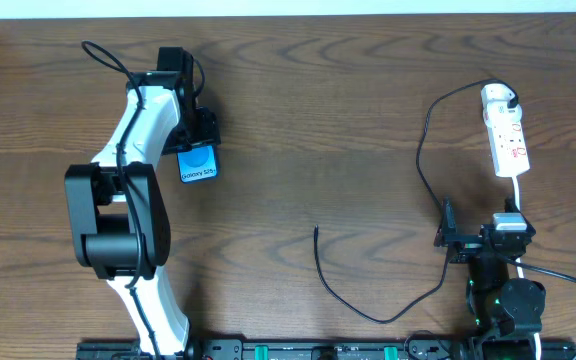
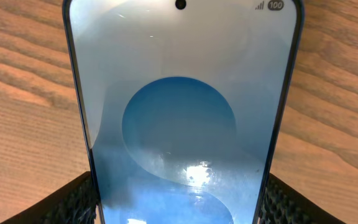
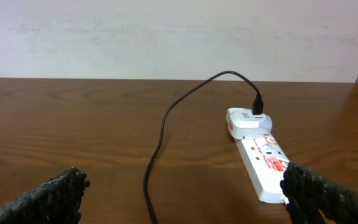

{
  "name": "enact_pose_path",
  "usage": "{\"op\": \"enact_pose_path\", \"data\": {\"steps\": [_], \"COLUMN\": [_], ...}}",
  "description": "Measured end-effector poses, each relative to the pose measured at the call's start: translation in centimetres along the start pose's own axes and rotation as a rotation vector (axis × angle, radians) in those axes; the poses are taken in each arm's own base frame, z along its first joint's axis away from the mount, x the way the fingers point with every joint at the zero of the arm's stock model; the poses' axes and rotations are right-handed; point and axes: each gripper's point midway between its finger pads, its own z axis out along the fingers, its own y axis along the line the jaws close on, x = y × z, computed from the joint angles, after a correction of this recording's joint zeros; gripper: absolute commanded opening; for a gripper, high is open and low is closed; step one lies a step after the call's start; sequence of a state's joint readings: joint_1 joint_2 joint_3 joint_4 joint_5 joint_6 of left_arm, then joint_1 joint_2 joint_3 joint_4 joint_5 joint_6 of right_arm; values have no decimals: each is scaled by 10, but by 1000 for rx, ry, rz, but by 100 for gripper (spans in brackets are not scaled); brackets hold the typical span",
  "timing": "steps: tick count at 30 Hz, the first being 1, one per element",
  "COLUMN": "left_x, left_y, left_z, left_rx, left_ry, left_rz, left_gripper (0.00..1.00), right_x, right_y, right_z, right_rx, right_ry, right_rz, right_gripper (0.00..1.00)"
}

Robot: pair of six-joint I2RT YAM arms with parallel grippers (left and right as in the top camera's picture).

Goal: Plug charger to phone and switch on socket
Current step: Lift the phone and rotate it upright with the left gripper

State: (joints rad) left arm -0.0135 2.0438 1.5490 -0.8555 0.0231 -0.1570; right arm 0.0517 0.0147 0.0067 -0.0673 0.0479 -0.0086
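The phone [image 1: 198, 164] lies on the wooden table at the left, blue screen up with dark text. My left gripper [image 1: 194, 140] is over it, and in the left wrist view its fingers [image 2: 179, 202] press both long edges of the phone [image 2: 179, 112]. The socket [image 1: 509, 140] is a white power strip at the far right, with a white adapter [image 1: 496, 98] plugged in. The charger cable [image 1: 423, 150] runs from it down to a free plug end [image 1: 316, 231] at mid-table. My right gripper [image 1: 480, 232] is open and empty, facing the socket [image 3: 265, 158] and cable [image 3: 160, 137].
A white cord [image 1: 519, 190] runs from the socket toward the right arm's base. The table's far edge meets a white wall [image 3: 179, 37]. The cable loops along the front of the table [image 1: 378, 318].
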Motion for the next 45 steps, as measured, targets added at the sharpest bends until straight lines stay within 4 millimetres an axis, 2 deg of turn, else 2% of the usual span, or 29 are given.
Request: {"op": "enact_pose_path", "data": {"steps": [8,19,28,36,45], "left_x": [3,16,23,26,31], "left_y": [-22,-90,-125,-147,-158], "left_z": [-10,-49,-79,-111,-137], "left_rx": [131,561,813,1015,1143], "left_ry": [11,85,199,329,477], "left_rz": [0,-26,-149,-258,-361], "left_gripper": [7,8,7,7,7], "right_x": [0,0,0,0,0], "right_y": [0,0,0,0,0], "right_z": [0,0,0,0,0], "right_rx": [0,0,0,0,0], "right_ry": [0,0,0,0,0], "right_rz": [0,0,0,0,0], "right_gripper": [99,99,99,99,99]}}
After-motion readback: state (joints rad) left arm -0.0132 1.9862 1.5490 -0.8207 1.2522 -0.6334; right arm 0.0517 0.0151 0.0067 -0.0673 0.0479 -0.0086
